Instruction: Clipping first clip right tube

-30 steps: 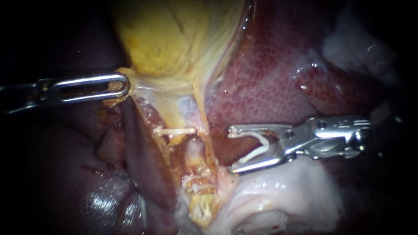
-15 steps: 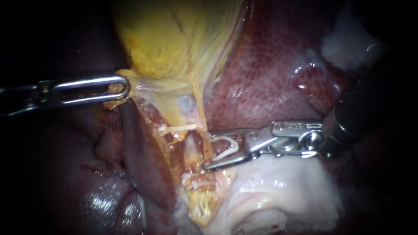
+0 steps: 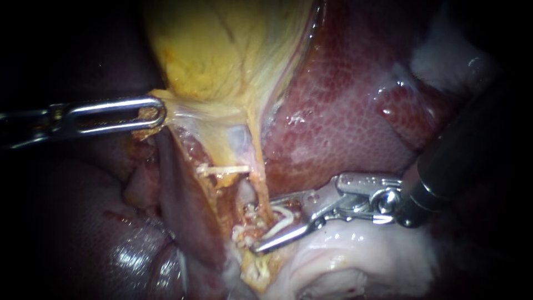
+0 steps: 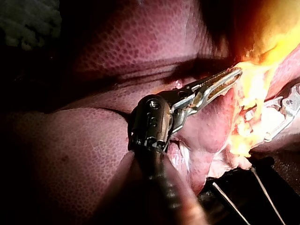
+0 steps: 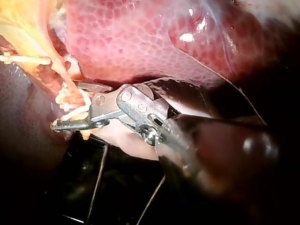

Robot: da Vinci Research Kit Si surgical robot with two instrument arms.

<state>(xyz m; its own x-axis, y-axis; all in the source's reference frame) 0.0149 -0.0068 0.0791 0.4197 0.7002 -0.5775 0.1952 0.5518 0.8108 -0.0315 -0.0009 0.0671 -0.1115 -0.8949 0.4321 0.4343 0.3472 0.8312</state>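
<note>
Far left, the left instrument point(image 3: 155, 113) comes in level. Its looped jaws are clamped on a fold at the bottom corner of the gallbladder point(image 3: 222, 50), and yellow membrane stretches off that corner. Just below, a dark reddish flap point(image 3: 177, 194) hangs alongside the opened-up strip.

Next over, a crosswise clip point(image 3: 222, 168) sits flat across the yellow tissue. Lower down, a cluster of white clips point(image 3: 244, 236) is bunched right by the tip of the right instrument's lower jaw, so it's pretty crowded in there.

The right tube point(image 3: 259, 175) is the thin yellow strand running down from the gallbladder along the edge of the liver point(image 3: 344, 100). It disappears between the jaws of the right instrument point(image 3: 261, 225). Those jaws are still wide open, gripping the loaded clip point(image 3: 283, 218), a curved white piece, and they straddle the tube low down.

Pale tissue point(image 3: 361, 255) lies right under the lower jaw, and the liver's edge sits just behind the upper one. The clip's ends don't meet past the tube yet.
</note>
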